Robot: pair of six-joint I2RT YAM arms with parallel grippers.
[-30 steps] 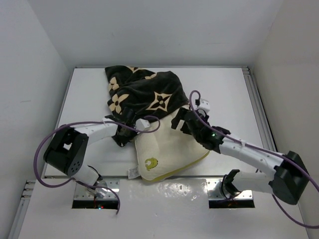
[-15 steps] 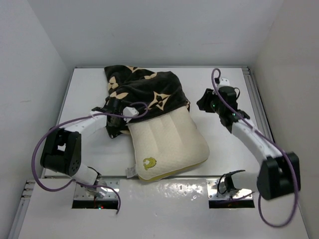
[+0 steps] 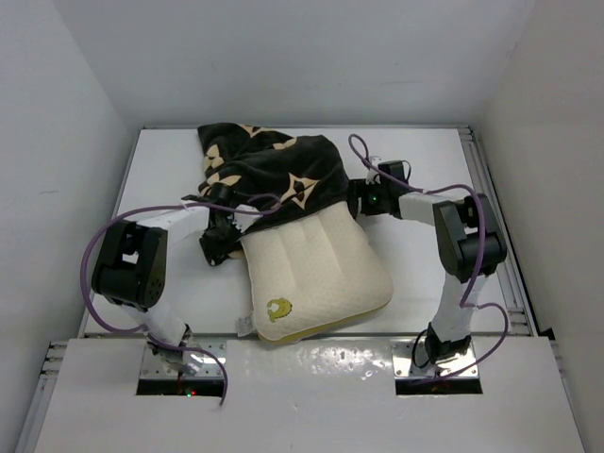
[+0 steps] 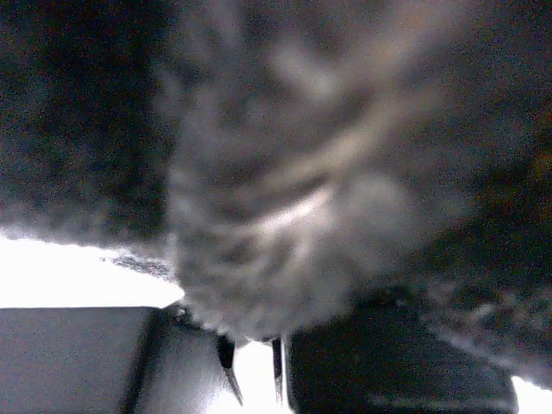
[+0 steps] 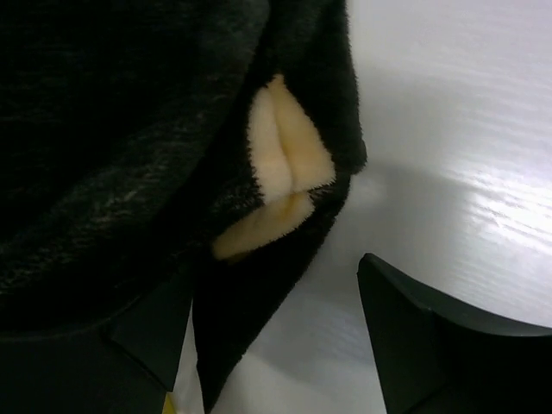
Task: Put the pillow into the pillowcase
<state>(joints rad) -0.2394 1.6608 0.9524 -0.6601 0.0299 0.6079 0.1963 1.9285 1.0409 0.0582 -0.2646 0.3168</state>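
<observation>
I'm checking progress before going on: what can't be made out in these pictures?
Top view: how far the pillow reaches inside; the pillowcase covers its far end.
Left wrist view: blurred fabric fills the picture, so which layer the shut left fingers pinch is unclear.
Right wrist view: the pillowcase edge hangs between the open right fingers; whether its cream patch is print or pillow cannot be told.
</observation>
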